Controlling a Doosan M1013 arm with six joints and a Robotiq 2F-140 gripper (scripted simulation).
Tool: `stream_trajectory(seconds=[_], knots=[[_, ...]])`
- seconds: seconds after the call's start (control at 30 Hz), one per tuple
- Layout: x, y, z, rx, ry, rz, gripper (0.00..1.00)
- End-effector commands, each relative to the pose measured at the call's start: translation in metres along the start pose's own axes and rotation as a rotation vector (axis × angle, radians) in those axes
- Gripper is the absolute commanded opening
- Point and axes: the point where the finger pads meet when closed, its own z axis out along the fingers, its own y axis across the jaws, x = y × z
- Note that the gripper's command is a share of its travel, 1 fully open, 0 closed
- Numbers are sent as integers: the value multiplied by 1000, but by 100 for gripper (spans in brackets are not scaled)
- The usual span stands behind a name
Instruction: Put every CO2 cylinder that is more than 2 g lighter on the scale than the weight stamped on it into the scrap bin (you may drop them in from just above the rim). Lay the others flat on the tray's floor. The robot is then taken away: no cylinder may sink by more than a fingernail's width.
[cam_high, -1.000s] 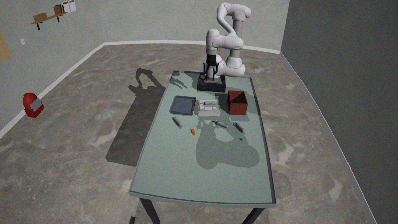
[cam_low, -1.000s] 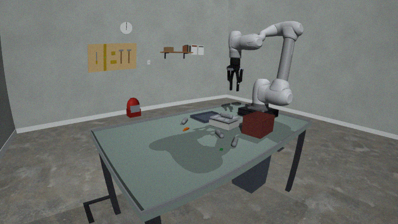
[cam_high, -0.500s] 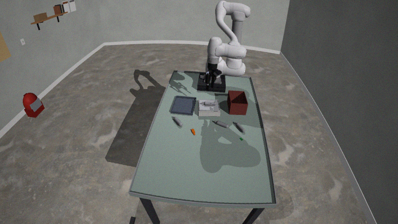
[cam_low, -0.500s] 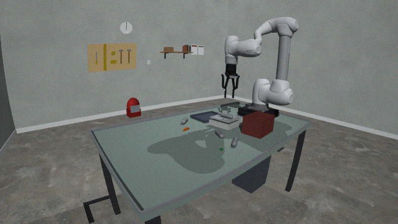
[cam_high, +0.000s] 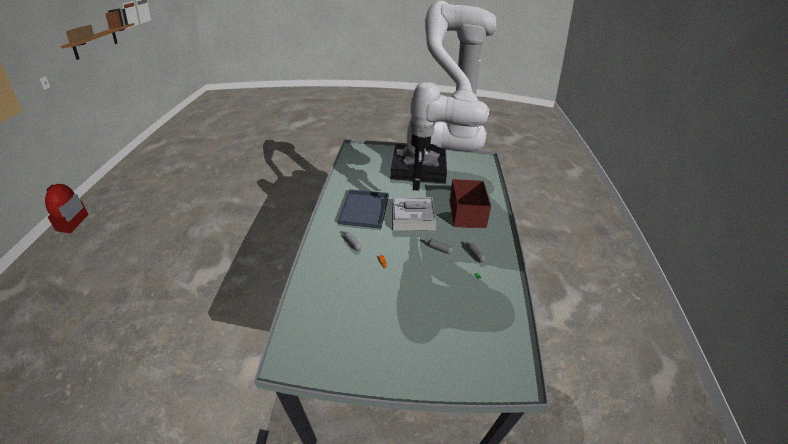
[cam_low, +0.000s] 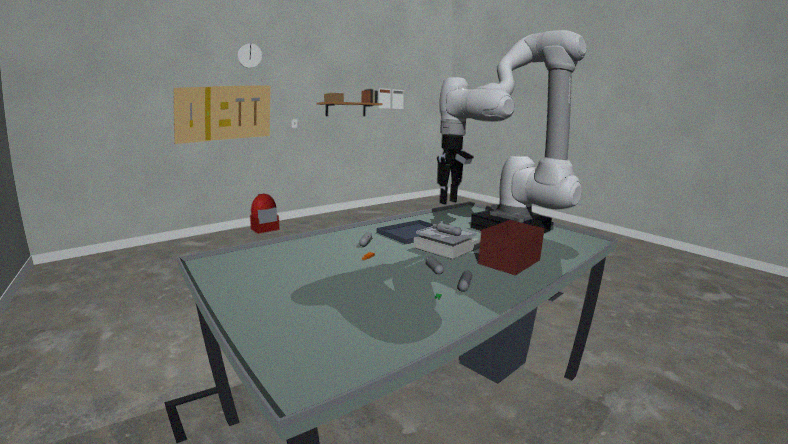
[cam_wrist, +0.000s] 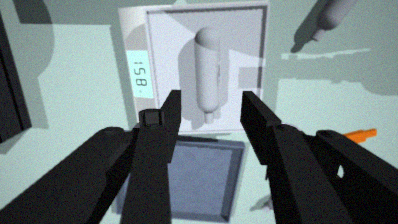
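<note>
A grey CO2 cylinder (cam_high: 414, 204) (cam_low: 449, 228) (cam_wrist: 207, 65) lies flat on the white scale (cam_high: 413, 222) (cam_low: 441, 246) (cam_wrist: 165, 40), whose display (cam_wrist: 140, 74) reads 158. My gripper (cam_high: 416, 187) (cam_low: 447, 199) (cam_wrist: 211, 105) hangs well above the scale's back side, its fingers partly apart with nothing between them. Three more cylinders lie on the table in front: one on the left (cam_high: 350, 241) (cam_low: 365, 239), one in the middle (cam_high: 438, 245) (cam_low: 434, 265) (cam_wrist: 335, 12), one on the right (cam_high: 474, 252) (cam_low: 464, 280). The blue-grey tray (cam_high: 362, 209) (cam_low: 402, 230) (cam_wrist: 205, 175) is left of the scale. The red scrap bin (cam_high: 470, 212) (cam_low: 510, 248) is on its right.
A small orange piece (cam_high: 381, 260) (cam_low: 367, 255) (cam_wrist: 362, 134) and a small green piece (cam_high: 478, 275) (cam_low: 437, 296) lie on the table near the loose cylinders. The arm's black base plate (cam_high: 399, 168) stands behind the scale.
</note>
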Motion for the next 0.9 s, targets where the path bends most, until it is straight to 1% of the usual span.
stream_trajectory(seconds=[0.0, 0.13, 0.27, 0.33, 0.73, 0.83, 0.87], knots=[[1, 1, 3, 0, 36, -53, 41], [1, 1, 11, 0, 36, -53, 41], [1, 0, 25, 0, 36, -53, 41], [1, 0, 25, 0, 36, -53, 41], [3, 0, 77, 1, 36, -53, 41], [3, 0, 88, 1, 36, -53, 41], [3, 0, 88, 1, 36, -53, 41]])
